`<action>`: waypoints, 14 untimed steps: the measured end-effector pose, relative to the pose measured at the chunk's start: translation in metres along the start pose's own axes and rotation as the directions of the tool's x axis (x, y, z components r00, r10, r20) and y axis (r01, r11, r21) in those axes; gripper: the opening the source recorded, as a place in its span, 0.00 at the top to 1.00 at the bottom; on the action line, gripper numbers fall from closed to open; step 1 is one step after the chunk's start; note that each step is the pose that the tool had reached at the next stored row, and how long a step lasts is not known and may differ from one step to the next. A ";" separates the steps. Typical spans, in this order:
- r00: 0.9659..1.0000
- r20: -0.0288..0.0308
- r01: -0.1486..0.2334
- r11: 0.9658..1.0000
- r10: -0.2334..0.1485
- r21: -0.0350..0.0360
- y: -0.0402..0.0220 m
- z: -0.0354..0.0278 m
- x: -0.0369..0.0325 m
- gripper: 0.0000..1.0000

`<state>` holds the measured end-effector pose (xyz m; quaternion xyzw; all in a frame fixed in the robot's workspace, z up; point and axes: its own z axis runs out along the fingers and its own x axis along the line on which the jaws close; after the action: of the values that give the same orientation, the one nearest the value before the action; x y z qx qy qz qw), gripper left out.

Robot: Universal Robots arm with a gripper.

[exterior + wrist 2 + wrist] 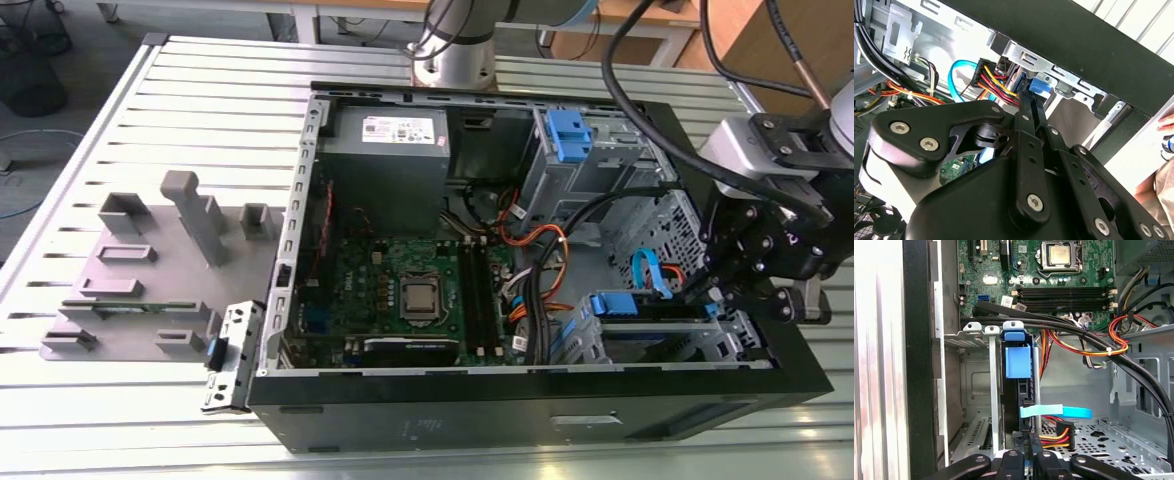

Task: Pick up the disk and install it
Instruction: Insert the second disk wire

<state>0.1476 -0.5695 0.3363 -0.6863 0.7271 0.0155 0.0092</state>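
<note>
Got the disk [1018,365] standing on edge in a slot of the metal drive cage [694,335], blue handle tab pointing out of the cage. Sits at the lower right of the exterior view, in the front corner of the open computer case [534,410]. Looks most of the way into its slot, though can't tell whether fully seated.

Got the end effector [1030,97] right on it too: narrow, pinched on the disk's edge, as far as can be judged from both wrist views.

Reading the step in hand as the seating push. To do it well:
- Push straight along the slot, no twisting, to keep the blue rails riding the cage guides instead of jamming.
- Go slow and ease off at the first hint of binding.
- Mind the flat blue cable [1056,411] and the red-yellow-orange power wires [1094,347] just beside the slot. Wouldn't want either pinched behind the drive or snagged on a finger.
- Watch the thick black cable bundle [1079,332] crossing over the cage as well.
- Steer clear of the motherboard [400,280] next door.

All of it on the slatted table [200,110], by the way.
</note>
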 end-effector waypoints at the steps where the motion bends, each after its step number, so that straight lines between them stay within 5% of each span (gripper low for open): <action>1: 1.000 0.000 0.000 1.000 0.000 0.000 0.0000 -0.0003 -0.0001 0.84; 7: 1.000 0.000 0.000 1.000 0.000 0.000 0.0000 -0.0009 -0.0004 0.84; 14: 1.000 -0.029 0.000 1.000 0.000 0.002 0.0007 -0.0006 -0.0046 0.84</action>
<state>0.1472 -0.5649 0.3371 -0.6864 0.7272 0.0048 -0.0008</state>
